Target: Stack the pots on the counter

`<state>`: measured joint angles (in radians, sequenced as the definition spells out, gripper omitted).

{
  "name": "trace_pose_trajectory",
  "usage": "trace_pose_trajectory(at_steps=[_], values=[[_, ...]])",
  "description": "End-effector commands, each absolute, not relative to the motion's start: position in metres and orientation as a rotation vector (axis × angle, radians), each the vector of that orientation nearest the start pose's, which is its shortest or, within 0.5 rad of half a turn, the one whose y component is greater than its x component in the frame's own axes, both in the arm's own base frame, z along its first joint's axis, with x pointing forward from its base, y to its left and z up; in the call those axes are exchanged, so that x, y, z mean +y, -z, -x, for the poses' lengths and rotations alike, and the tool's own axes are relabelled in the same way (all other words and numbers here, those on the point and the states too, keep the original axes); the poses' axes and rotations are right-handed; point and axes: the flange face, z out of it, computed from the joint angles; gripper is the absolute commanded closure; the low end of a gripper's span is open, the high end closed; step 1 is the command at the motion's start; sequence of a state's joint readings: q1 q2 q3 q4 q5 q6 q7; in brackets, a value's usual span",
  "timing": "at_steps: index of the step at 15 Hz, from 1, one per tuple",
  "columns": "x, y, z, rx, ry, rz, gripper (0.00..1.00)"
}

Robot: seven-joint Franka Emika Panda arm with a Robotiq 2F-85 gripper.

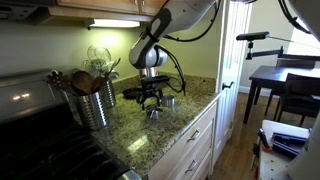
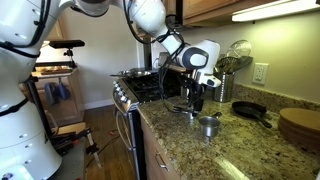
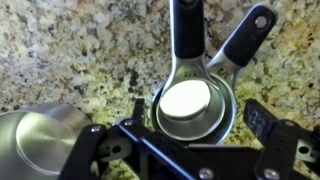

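In the wrist view a shiny silver measuring cup [image 3: 195, 105] sits on the speckled granite counter [image 3: 70, 50]. It seems to lie nested in a second cup, since two handles point away, one straight [image 3: 185, 30] and one slanting [image 3: 245, 35]. My gripper [image 3: 198, 118] is open and straddles this cup, with a finger on each side and small gaps. Another silver cup [image 3: 40, 140] stands alone beside it. In both exterior views the gripper [image 1: 152, 98] [image 2: 192, 103] hangs low over the counter, with the lone cup [image 1: 170, 102] [image 2: 208, 125] next to it.
A ribbed steel utensil canister [image 1: 95, 103] stands by the stove [image 2: 140, 85]. A flat black pan [image 2: 250, 112] and a round wooden board [image 2: 300, 125] lie further along the counter. The counter edge [image 1: 190, 125] is close. A dark wooden table [image 1: 280, 80] stands beyond.
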<state>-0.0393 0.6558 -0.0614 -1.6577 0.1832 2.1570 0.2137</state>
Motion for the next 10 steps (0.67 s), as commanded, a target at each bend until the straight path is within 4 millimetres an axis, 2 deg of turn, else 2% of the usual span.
trace_pose_trajectory(at_steps=[1,8,10], values=[[-0.0578,-0.2143,-0.6702,0.662,-0.218,2.986,0.00],[-0.0582,-0.2102,-0.6691,0.663,-0.227,2.987,0.00],[-0.0583,-0.2102,-0.6689,0.661,-0.226,2.988,0.27]])
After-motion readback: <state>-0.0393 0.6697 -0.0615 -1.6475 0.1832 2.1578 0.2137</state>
